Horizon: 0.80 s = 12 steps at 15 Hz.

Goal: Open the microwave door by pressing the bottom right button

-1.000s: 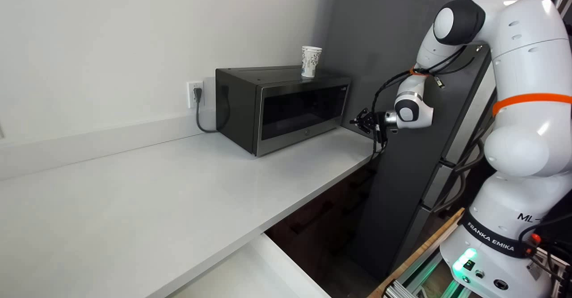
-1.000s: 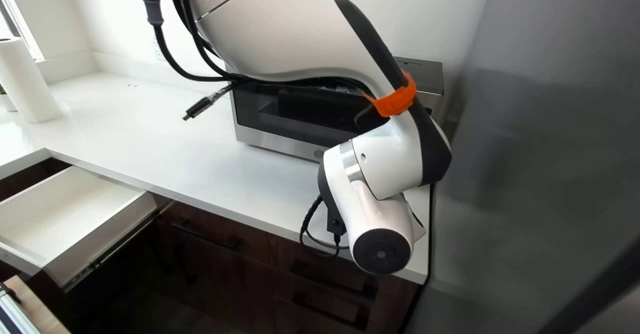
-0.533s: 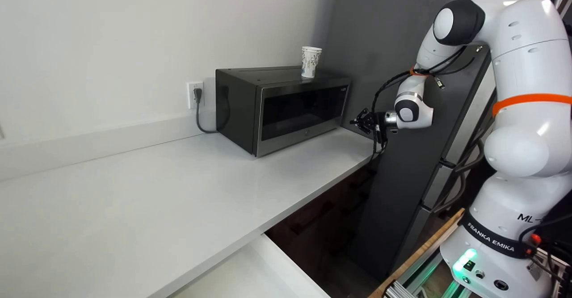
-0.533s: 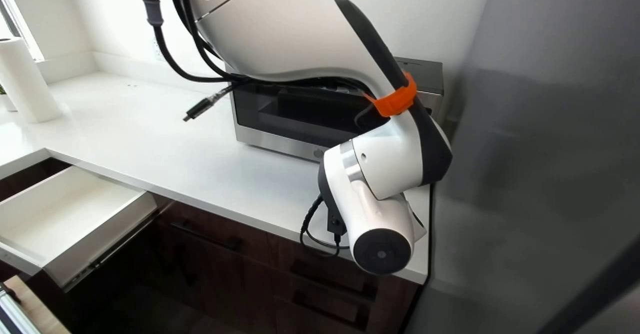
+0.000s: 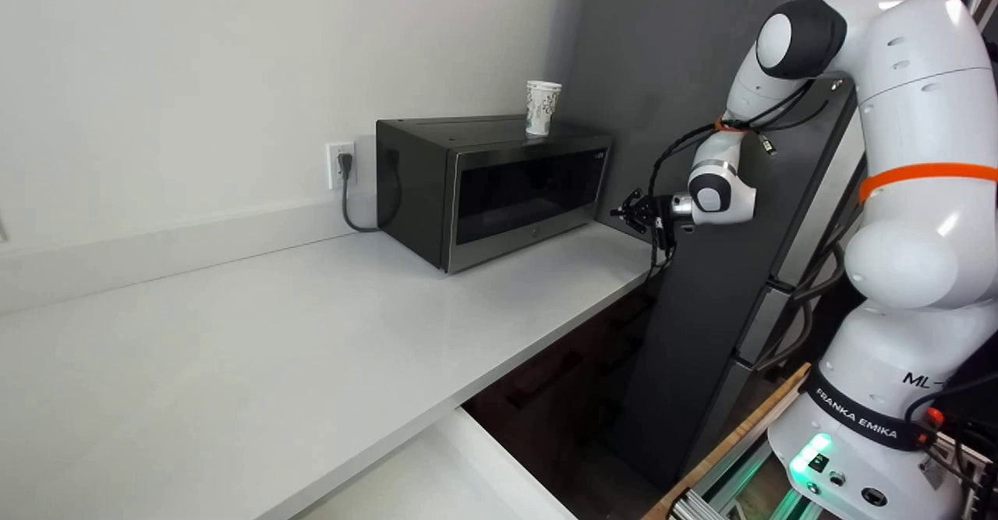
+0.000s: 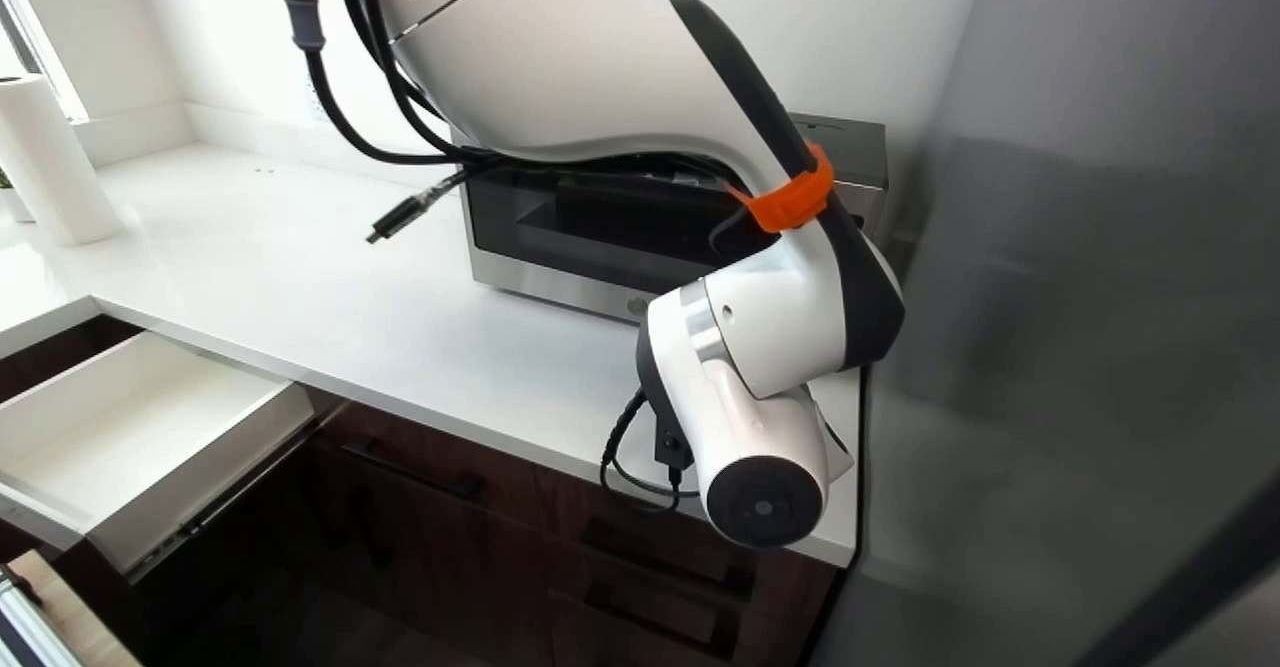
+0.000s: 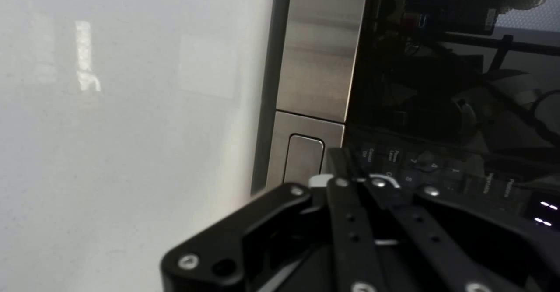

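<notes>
The dark grey microwave [image 5: 413, 192] stands on the counter against the wall. Its door [image 5: 507, 192] is closed. In an exterior view the microwave [image 6: 560, 292] is partly hidden behind my arm. In the wrist view the steel button [image 7: 305, 156] sits in the lower corner of the microwave front, beside the dark keypad [image 7: 411, 169]; its lower end is hidden by the gripper. My gripper [image 7: 343, 158] is shut and empty, its fingertips together beside the button in that view. In an exterior view the gripper [image 5: 620, 212] is apart from the front, at its right end.
A white patterned cup [image 5: 542, 107] stands on top of the microwave. A tall dark grey panel [image 5: 686, 76] rises close on the right. The white counter [image 5: 312, 348] runs left. A drawer [image 6: 150, 407] is pulled out below it. A paper roll [image 6: 50, 157] stands far left.
</notes>
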Available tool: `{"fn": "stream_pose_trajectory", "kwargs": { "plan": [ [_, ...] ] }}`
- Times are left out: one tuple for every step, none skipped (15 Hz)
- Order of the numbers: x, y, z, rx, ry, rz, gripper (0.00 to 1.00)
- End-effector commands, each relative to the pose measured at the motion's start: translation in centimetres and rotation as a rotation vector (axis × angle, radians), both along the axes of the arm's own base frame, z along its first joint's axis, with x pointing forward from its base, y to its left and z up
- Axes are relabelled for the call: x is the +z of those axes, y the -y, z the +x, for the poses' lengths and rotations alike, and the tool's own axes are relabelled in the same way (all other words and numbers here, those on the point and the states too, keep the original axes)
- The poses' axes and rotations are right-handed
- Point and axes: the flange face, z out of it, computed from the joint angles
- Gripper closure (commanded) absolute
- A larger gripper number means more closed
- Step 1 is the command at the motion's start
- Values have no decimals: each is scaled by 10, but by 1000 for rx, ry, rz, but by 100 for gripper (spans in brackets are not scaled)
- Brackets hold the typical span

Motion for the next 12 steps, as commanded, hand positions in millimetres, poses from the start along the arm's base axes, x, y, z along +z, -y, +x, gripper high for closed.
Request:
{"fn": "stream_pose_trajectory", "kwargs": {
  "plan": [
    [1, 1, 0, 1, -1, 1, 100],
    [0, 1, 3, 6, -2, 3, 100],
    [-2, 4, 9, 20, -3, 3, 100],
    [-2, 5, 13, 26, -5, 1, 100],
    [-2, 9, 21, 37, -3, -1, 100],
    [-1, 11, 26, 45, -1, -1, 100],
    [-2, 14, 33, 52, -6, -2, 100],
    [-3, 16, 38, 60, -6, 6, 100],
    [-7, 18, 43, 63, -22, 13, 100],
    [-10, 19, 47, 71, -27, 25, 100],
    [-15, 21, 51, 73, -37, 39, 100],
    [-20, 22, 54, 77, -45, 47, 100]
  ]
}}
